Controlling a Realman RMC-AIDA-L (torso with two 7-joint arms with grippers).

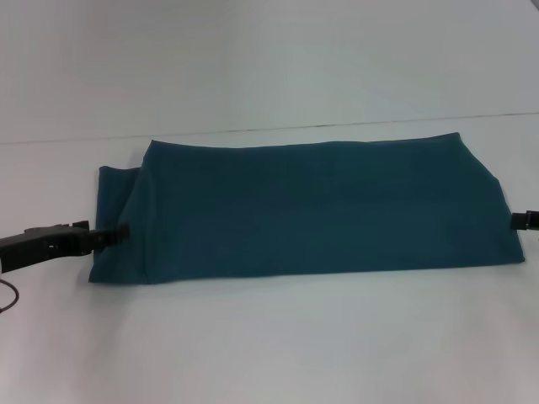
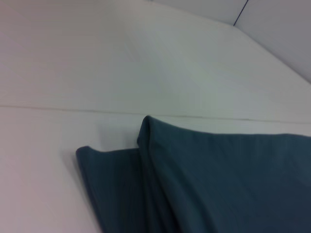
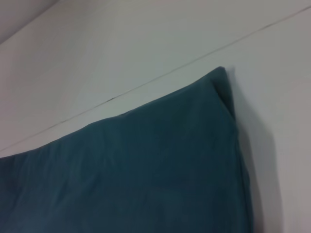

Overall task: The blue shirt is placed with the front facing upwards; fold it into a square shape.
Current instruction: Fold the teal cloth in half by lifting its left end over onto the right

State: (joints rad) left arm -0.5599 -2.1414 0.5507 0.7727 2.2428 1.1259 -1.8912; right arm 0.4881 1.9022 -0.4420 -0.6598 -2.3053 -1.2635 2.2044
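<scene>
Lying folded long on table: blue shirt, left end effector at edge.

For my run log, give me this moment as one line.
blue shirt: folded into long band, flat | left gripper: at its left end | right gripper: at its right end

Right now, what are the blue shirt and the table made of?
The blue shirt looks like soft, matte knit cloth, maybe cotton: it folds and creases limply at its left end. The table looks hard, smooth and white, perhaps laminate or painted board; a thin seam crosses it.
</scene>
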